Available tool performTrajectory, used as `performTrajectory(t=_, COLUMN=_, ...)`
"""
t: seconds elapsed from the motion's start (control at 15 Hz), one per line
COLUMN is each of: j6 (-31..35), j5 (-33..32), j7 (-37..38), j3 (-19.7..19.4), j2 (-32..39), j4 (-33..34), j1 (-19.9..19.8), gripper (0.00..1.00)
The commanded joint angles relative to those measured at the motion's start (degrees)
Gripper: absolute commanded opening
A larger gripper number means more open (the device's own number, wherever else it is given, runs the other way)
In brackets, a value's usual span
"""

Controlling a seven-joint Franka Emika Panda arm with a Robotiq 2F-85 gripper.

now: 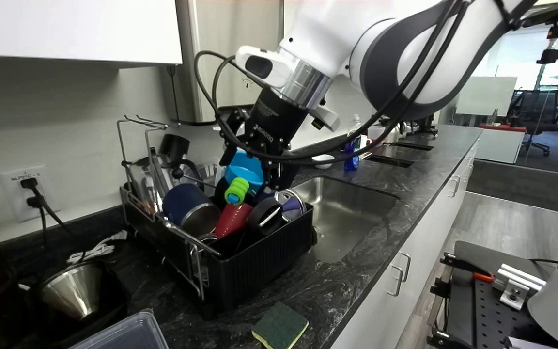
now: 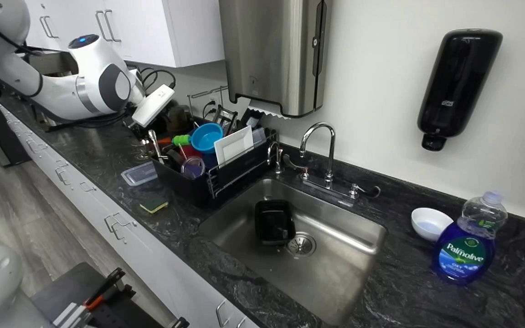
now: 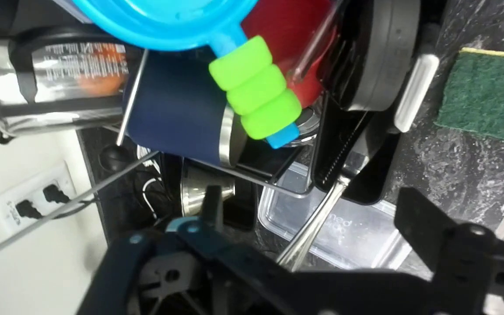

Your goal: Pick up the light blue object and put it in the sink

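I take the step in hand to be the reach, with the grasp not yet made. The light blue pan (image 2: 206,137) lies on top of the load in the dish rack (image 1: 259,271), which stands nearer the back edge of the countertop (image 2: 239,284) than the front; its ringed green grip (image 3: 255,89) points away from the sink (image 2: 331,278). My gripper (image 3: 311,203) is unclenched and holds nothing: in the wrist view its fingers (image 3: 422,225) stand wide apart, and the grip lies outside the gap.

Next, I judge, I should shift across until the grip comes between my fingers, come down over it and squeeze. A navy mug (image 1: 182,201) and a red cup (image 1: 233,219) crowd close to it, so a finger could catch on either. Then I would need to raise the pan above the white plate (image 2: 235,145) propped on its edge on the sink side of the rack, travel parallel to the front edge and let go over the sink, away from the black tub (image 2: 274,223) inside it.

My arm (image 1: 327,41) reaches in over the front edge, wrist above the rack. In an exterior view I point down at a slant, seemingly leaning toward the back edge, rather than plumb; how high my fingers hang above the pan I cannot tell
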Motion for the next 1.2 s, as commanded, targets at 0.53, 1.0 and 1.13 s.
performTrajectory(t=0.53, j6=3.4, j5=15.8, j7=-35.7, j3=-0.6, j2=3.4, j4=3.3, j1=0.6, gripper=1.00)
performTrajectory(t=1.0, j6=3.8, j5=16.4, j7=-40.9, j3=-2.2, j2=4.0, j4=3.1, j1=0.2, gripper=1.00)
performTrajectory(t=1.13, j6=3.8, j5=16.2, j7=-41.2, j3=-2.5, j2=4.2, j4=3.0, j1=0.1, gripper=1.00)
